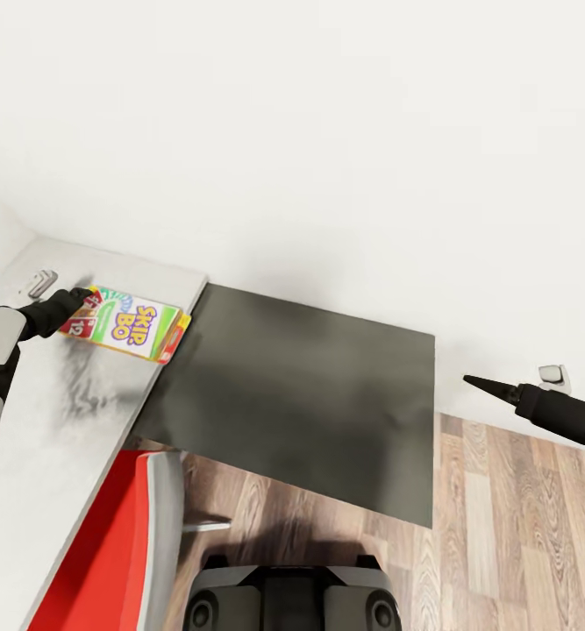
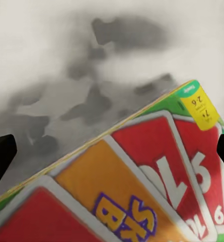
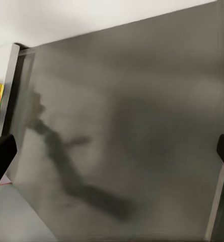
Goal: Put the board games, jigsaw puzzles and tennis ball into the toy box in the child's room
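A Skip-Bo board game [image 1: 134,322], a flat box printed with red, orange and green cards, hangs just above the table [image 1: 55,421] near its right edge. My left gripper [image 1: 83,303] is shut on the box's left end. In the left wrist view the box [image 2: 137,186] spans the gap between the two dark fingertips [image 2: 1,156], with its shadow on the pale tabletop behind. My right gripper [image 1: 481,383] hovers open and empty near the flat dark surface adjoining the table's right side. The toy box, jigsaw puzzles, tennis ball and bed are out of view.
A red chair with a grey edge [image 1: 108,543] stands against the table's front. A small metal fitting [image 1: 39,282] lies at the table's far corner. A wall socket [image 1: 553,375] sits low on the white wall. Wood-plank floor [image 1: 502,526] lies to the right.
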